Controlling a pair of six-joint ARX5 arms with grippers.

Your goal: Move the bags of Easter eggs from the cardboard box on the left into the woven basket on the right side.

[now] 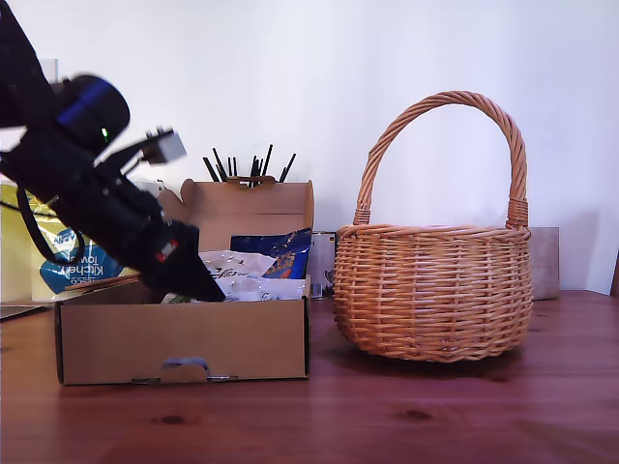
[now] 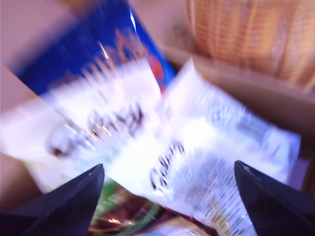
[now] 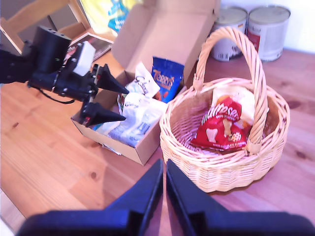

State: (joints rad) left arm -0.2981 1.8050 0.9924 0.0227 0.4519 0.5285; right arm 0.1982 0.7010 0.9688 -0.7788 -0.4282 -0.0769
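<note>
First wrist view looks down between the spread fingers of my first gripper [image 2: 167,196], which hold nothing. Just ahead of the tips and between them lie the cream Galaxy pouches [image 2: 197,167], overlapping; beyond them leans the blue Terry's bag [image 2: 98,54], all inside the cardboard box [image 1: 184,338]. Past the box wall stands the woven basket [image 2: 251,34].

These pouches look light, soft and crinkly, with slick film that could slide between the fingers. A pinch on a flat sealed edge or a gathered fold of the nearest cream pouch would likely hold better than squeezing the lumpy middle, where the eggs could crack.

My second gripper [image 3: 164,184] hangs above the table with its fingers pressed together and empty; ahead of it the basket already holds a red pouch [image 3: 221,129].
</note>
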